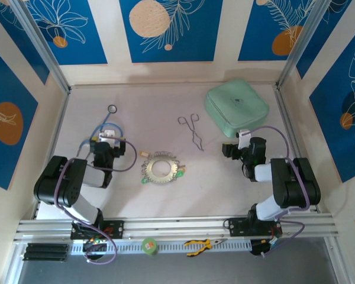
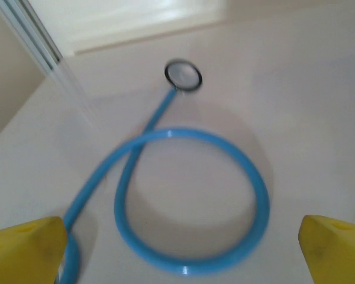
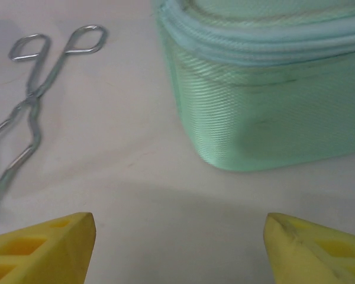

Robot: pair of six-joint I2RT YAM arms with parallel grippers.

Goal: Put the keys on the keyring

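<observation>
The keyring (image 1: 160,168), a large silvery ring fringed with small metal pieces, lies flat at the table's middle. A yellow-headed key (image 1: 145,154) lies at its upper left rim, and a green-and-yellow one (image 1: 180,171) sits at its right rim. My left gripper (image 1: 109,137) hovers left of the ring over the blue stethoscope tube (image 2: 189,201); the left gripper (image 2: 180,251) is open with nothing between its fingers. My right gripper (image 1: 241,142) stands right of the ring. The right gripper (image 3: 180,245) is open over bare table.
Silver forceps (image 1: 192,131) (image 3: 29,100) lie beyond the ring. A mint green case (image 1: 236,106) (image 3: 266,89) sits at the back right, close ahead of my right gripper. The stethoscope's chest piece (image 2: 183,75) lies at the back left. A green roll (image 1: 149,245) and yellow pliers (image 1: 201,244) rest below the front rail.
</observation>
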